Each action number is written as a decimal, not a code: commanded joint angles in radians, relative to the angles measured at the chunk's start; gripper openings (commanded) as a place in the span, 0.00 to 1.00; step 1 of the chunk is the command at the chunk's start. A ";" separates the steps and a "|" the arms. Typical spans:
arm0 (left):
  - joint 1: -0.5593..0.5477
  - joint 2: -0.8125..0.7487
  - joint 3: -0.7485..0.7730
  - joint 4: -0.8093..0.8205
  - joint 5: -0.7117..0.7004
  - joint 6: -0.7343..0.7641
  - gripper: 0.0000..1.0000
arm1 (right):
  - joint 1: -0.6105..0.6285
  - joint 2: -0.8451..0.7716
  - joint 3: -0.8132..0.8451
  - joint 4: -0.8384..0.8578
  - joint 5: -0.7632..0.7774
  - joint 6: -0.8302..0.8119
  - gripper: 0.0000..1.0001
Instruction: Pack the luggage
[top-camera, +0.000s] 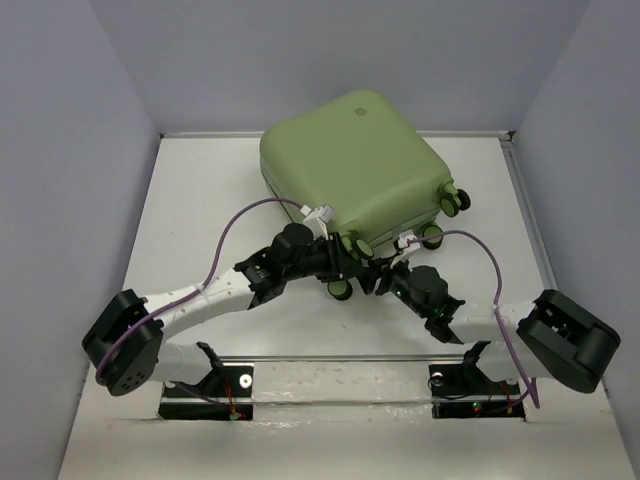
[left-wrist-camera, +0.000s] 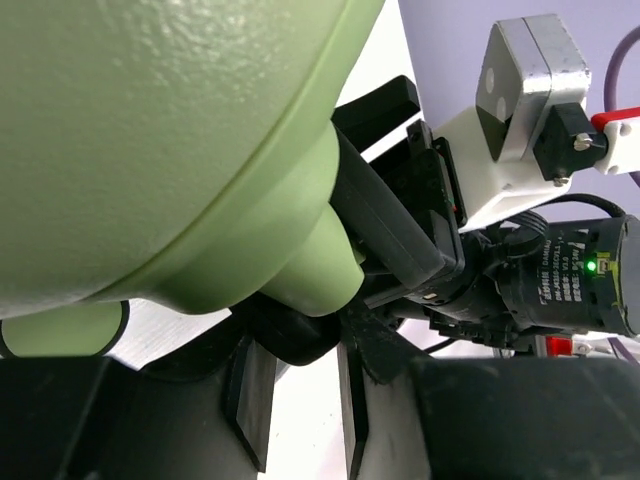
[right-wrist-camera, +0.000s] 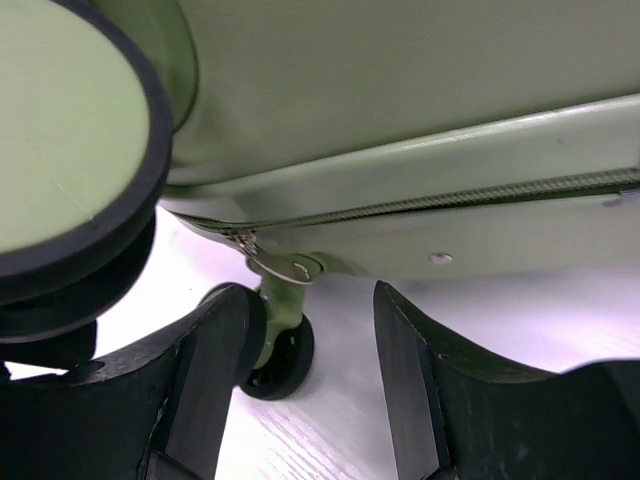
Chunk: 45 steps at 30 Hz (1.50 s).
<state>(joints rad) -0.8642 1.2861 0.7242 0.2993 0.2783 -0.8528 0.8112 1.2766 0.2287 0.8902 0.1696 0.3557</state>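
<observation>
Top view: the luggage (top-camera: 355, 160) lies flat and closed at the far middle of the table (top-camera: 200, 220), wheeled end nearest me, with my left gripper (top-camera: 345, 266) and my right gripper (top-camera: 383, 277) meeting at its near corner. Left wrist view: the luggage fills the upper left, and my left fingers (left-wrist-camera: 250, 400) stand narrowly apart at a dark caster wheel (left-wrist-camera: 290, 338) (whether they pinch it I cannot tell). Right wrist view: my right fingers (right-wrist-camera: 215, 380) stand wide with a caster and table between them, just below the zip pull (right-wrist-camera: 282, 266) on the closed seam.
</observation>
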 joint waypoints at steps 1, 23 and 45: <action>-0.004 -0.031 0.093 0.173 -0.041 0.070 0.11 | -0.020 0.070 0.018 0.217 -0.086 -0.043 0.60; -0.015 -0.011 0.156 0.187 0.002 0.115 0.06 | -0.040 0.392 0.077 0.746 -0.027 0.103 0.07; -0.009 0.094 0.449 0.176 0.160 0.012 0.06 | 0.246 0.383 0.213 0.828 -0.128 0.233 0.07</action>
<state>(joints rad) -0.8379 1.4059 1.0012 0.0135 0.3042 -0.7982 0.9150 1.6428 0.3298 1.2888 0.2611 0.6262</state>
